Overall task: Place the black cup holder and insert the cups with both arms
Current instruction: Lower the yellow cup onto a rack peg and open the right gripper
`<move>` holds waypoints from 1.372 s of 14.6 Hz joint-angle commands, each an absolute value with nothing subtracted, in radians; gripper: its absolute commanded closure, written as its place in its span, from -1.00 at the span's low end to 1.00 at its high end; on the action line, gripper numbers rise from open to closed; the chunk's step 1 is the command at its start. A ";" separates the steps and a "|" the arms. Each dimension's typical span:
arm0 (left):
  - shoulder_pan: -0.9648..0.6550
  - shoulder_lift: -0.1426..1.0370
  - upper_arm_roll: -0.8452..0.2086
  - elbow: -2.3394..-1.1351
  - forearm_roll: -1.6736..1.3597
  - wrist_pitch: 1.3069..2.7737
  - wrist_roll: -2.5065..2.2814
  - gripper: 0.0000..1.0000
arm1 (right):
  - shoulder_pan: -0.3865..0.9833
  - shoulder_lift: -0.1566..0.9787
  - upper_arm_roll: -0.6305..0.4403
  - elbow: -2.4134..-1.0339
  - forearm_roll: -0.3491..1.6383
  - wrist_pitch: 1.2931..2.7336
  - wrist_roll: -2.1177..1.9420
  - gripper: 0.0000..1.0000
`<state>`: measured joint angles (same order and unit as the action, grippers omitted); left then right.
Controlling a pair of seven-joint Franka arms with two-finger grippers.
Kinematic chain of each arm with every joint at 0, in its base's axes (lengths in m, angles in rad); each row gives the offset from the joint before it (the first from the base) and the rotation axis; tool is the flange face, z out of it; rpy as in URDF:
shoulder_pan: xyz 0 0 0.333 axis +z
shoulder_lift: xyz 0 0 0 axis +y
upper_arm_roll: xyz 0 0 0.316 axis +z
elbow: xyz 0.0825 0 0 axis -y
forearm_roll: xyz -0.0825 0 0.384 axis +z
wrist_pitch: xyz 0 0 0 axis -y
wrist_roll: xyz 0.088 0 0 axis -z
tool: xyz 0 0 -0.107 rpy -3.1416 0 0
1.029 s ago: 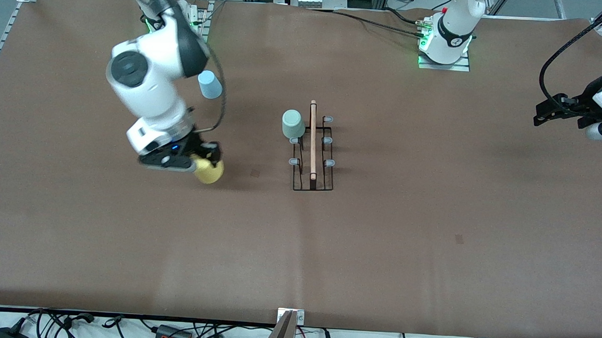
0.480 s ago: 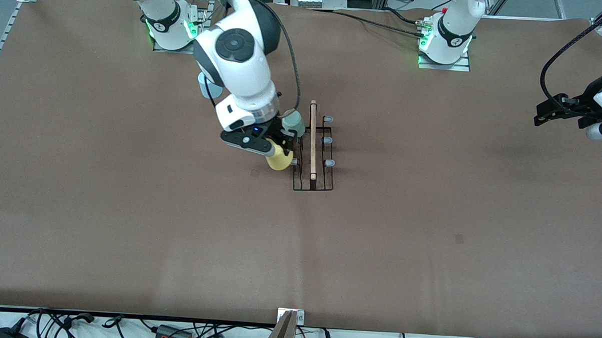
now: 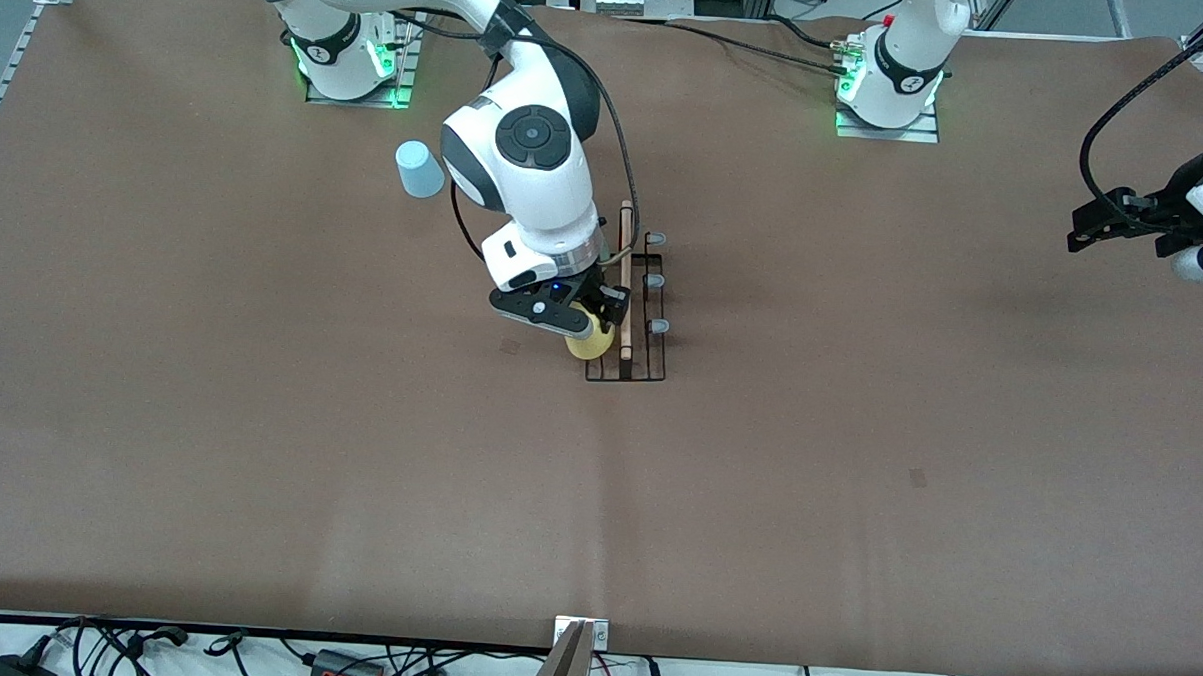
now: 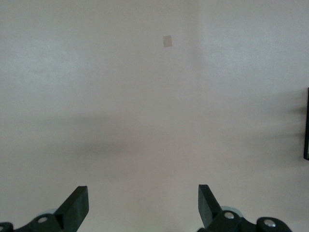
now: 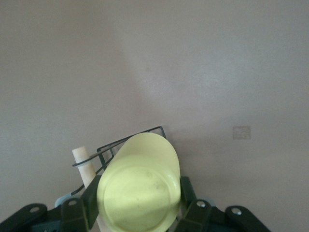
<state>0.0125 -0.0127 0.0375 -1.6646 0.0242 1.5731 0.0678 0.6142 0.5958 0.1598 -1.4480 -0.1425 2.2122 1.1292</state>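
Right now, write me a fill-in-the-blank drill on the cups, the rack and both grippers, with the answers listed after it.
1. The right gripper is shut on the ____ cup.
2. It holds that cup over the black cup holder, on the side toward the ____ arm's end of the table.
3. The light blue cup stands on the ____, away from the holder.
4. The left gripper waits with its fingers ____.

Answers: yellow; right; table; open
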 commanded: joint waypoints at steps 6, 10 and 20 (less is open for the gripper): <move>0.018 0.000 0.038 -1.635 0.003 1.551 0.091 -1.00 | 0.663 0.638 0.147 -1.456 -0.167 2.192 1.181 -0.46; 0.018 0.000 0.038 -1.635 0.003 1.551 0.091 -1.00 | 0.611 0.602 0.147 -1.459 -0.155 2.186 1.140 -1.00; 0.018 0.000 0.038 -1.635 0.002 1.551 0.091 -1.00 | 0.119 0.089 0.150 -1.750 -0.061 1.996 0.711 -1.00</move>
<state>0.0132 -0.0120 0.0375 -1.6643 0.0242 1.5723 0.0678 0.2342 0.2003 0.1317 -1.6259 -0.0812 2.0107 0.8195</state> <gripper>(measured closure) 0.000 0.000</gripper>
